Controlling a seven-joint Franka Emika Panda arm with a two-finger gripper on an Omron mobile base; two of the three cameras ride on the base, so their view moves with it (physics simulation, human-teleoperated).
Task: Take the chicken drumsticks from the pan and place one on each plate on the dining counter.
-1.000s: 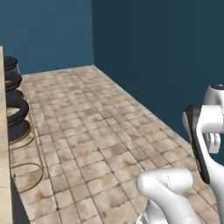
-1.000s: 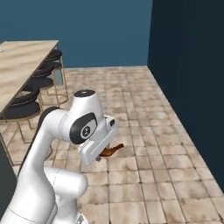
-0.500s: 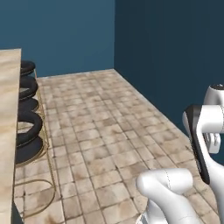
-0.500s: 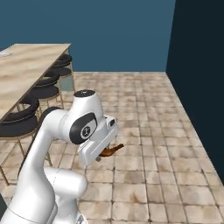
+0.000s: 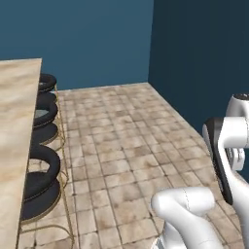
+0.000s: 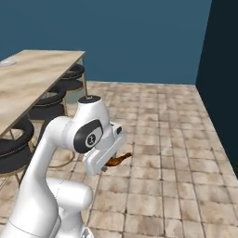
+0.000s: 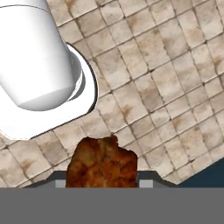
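**One drumstick riding in the jaws, counter coming up on the left**

One drumstick [image 7: 102, 162] is sitting clamped in the gripper [image 7: 102, 186], its browned bulb bulging up at the bottom of the hand view. In the right base view the drumstick [image 6: 119, 160] is poking out sideways from the gripper [image 6: 106, 165], hanging over the tiled floor [image 6: 176, 139], with the arm folded close to the base.

Judging by its looks, the piece is light and fairly stiff, but its crust is uneven and probably greasy, so it could be twisting or sliding in the grip. The thick meaty end is giving the pads the most to bite on; the thin bone end would be a poorer hold.

Further out, the floor is lying open ahead and to the right, with plenty of swinging room. To the left, the stools [image 5: 41, 172] are standing in a row, tucked against the counter [image 5: 14, 141]. Its long edge is running away toward the blue wall [image 6: 116, 37]. At the far end of the counter, a plate [image 6: 8, 62] is just showing as a pale rim.
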